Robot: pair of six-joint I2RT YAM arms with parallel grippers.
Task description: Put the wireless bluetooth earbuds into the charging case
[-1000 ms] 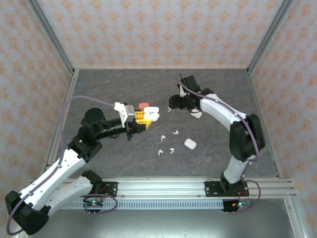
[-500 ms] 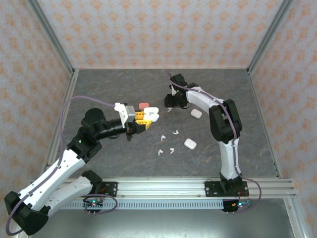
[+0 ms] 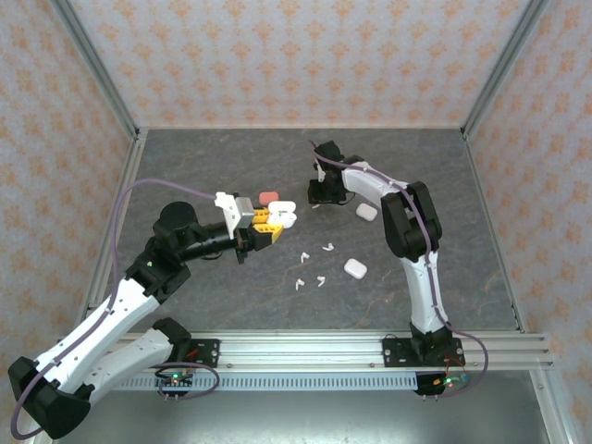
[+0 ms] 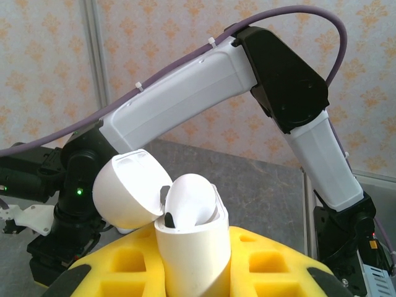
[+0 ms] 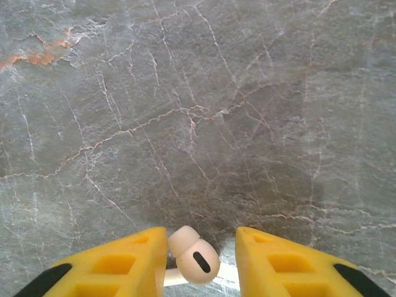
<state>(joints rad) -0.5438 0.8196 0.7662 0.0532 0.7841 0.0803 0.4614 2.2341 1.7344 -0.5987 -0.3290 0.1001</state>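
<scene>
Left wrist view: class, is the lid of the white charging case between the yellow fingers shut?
No: the charging case has its lid swung back to the left, leaving the top open.

Left end effector (image 3: 274,225) raised, clamped on charging case (image 4: 192,241) — right end effector (image 5: 201,246) low, fingers (image 5: 275,263) apart.

Your right arm swung left
You've brought the right gripper (image 5: 201,240) over a white earbud (image 5: 194,261) on the table (image 5: 185,93), and its fingers (image 5: 124,263) have narrowed around it.
</scene>
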